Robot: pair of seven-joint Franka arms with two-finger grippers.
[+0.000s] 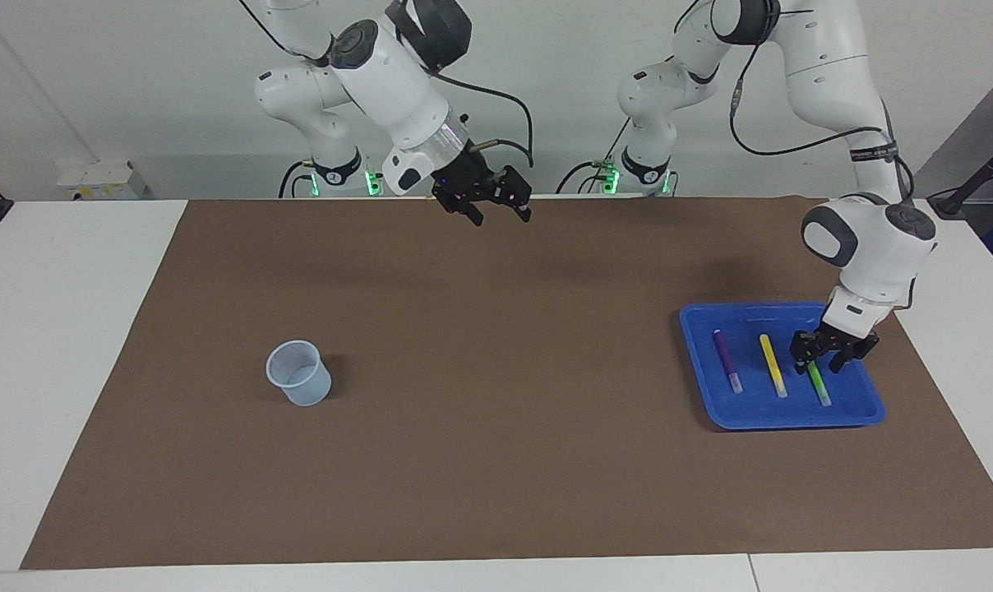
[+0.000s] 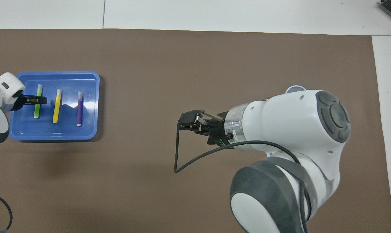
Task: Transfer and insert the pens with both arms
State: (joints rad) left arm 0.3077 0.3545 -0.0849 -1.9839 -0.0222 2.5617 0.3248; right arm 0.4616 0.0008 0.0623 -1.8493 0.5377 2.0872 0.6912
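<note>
Green pen [image 1: 818, 382] — left end effector [image 1: 822, 359] straddling it in tray [image 1: 780, 418].

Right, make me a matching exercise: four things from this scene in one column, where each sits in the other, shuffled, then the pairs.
Things:
1. green pen
2. purple pen
3. yellow pen
4. cup

Places:
A. middle of the three in the blue tray
B. on the brown mat, toward the right arm's end
C. under the left gripper
D. in the tray, on the side nearest the cup

Pairs: 1-C, 2-D, 3-A, 4-B
</note>
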